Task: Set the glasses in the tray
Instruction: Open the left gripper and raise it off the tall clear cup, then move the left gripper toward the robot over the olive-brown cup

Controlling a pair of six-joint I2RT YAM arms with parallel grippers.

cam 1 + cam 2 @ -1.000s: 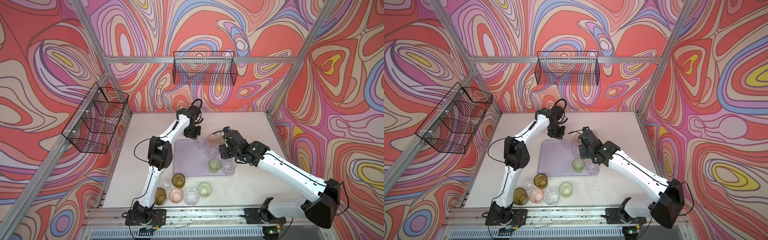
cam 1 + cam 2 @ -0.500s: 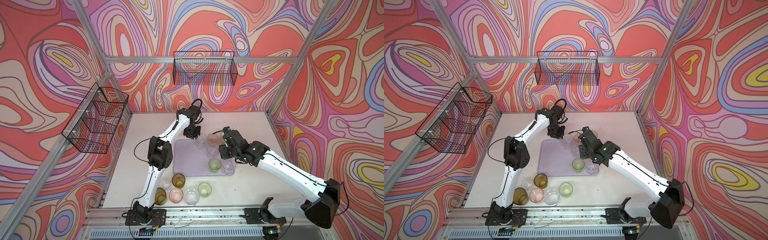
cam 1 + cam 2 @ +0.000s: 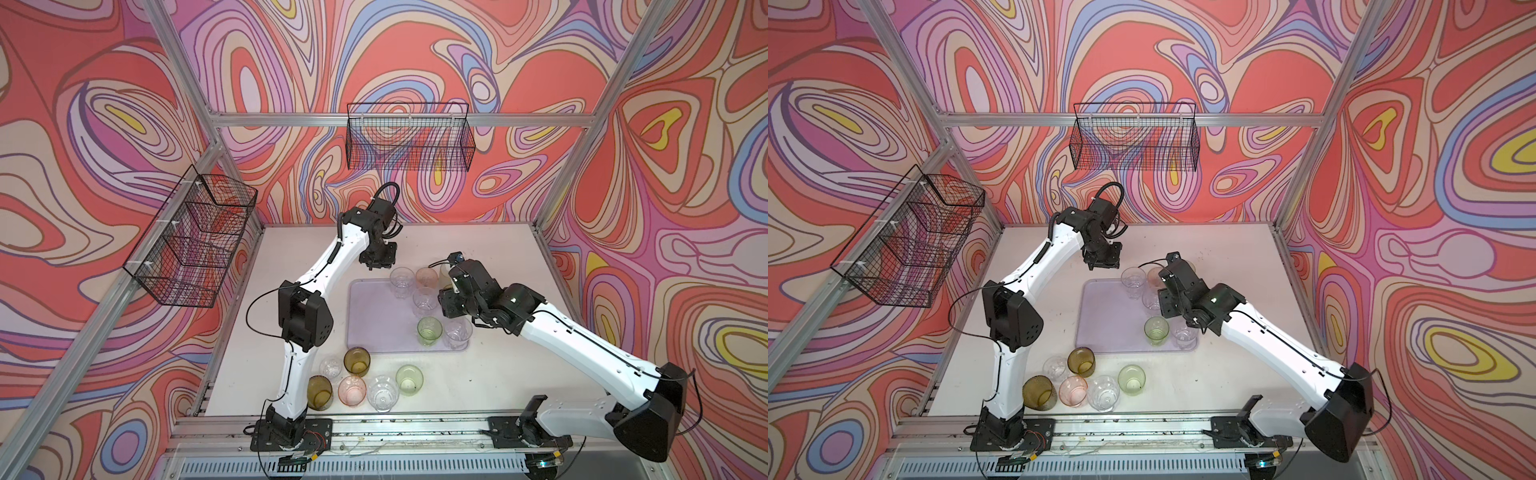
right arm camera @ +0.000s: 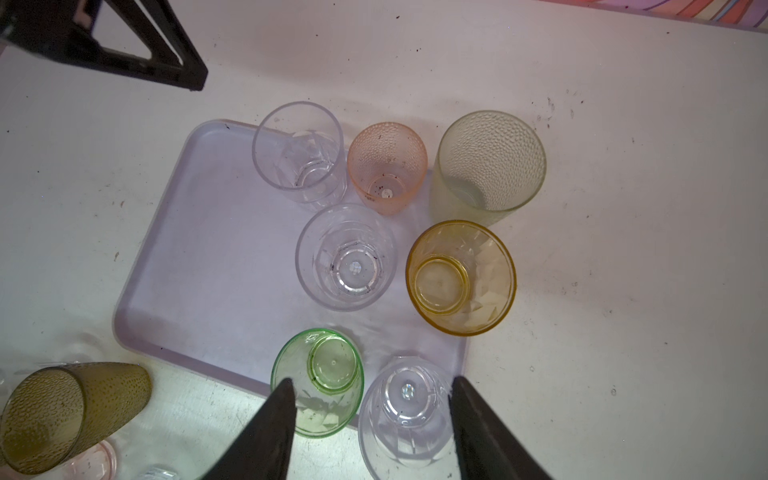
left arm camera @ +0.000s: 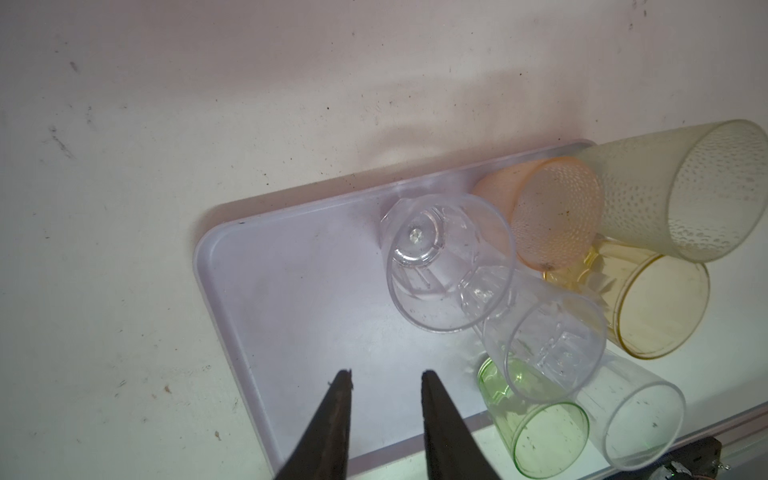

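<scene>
Only the left claw (image 5: pixel 386 373) has been parted slightly since a second ago, nothing held. On the worktop (image 3: pixel 498 249), the tray (image 3: pixel 374 316) is partly filled; six glasses (image 3: pixel 356 361) are left outside it. The right claw (image 4: pixel 372 381) is partly open, empty. Light and slick, glasses are likely best pinched at the rim.

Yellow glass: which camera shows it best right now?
The right wrist view: the yellow glass shows whole from above, rim and base. The left wrist view shows it from the side, its base partly behind the pink glass. In both top views the right arm covers it.
</scene>
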